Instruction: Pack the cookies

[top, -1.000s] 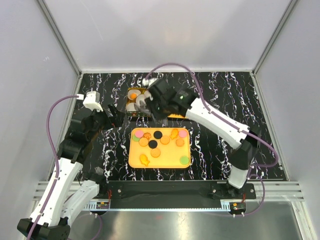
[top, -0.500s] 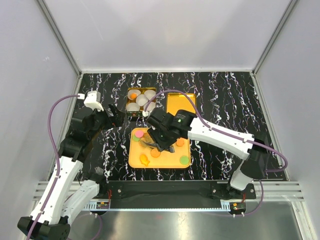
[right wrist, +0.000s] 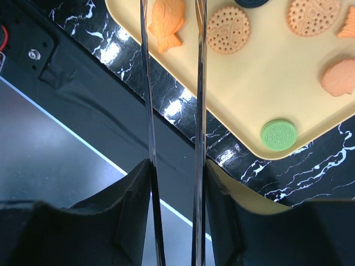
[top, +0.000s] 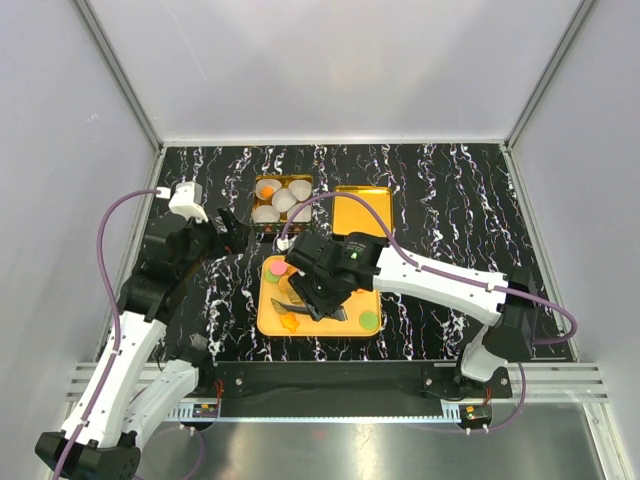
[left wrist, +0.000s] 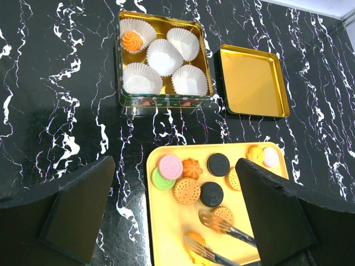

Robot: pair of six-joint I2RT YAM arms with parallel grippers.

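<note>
Now lining up a pick: holding thin metal tongs (right wrist: 148,138) in the right gripper (right wrist: 175,185), tines apart, straddling the orange fish-shaped cookie (right wrist: 166,23) at the near-left of the yellow plastic tray (left wrist: 166,221). Next up, probably: squeezing, lifting, carrying far to an empty white paper cup (left wrist: 164,56) in the gold square tin (left wrist: 163,101). With the left gripper (top: 228,232) gaping, empty, just left of the tin.
</note>
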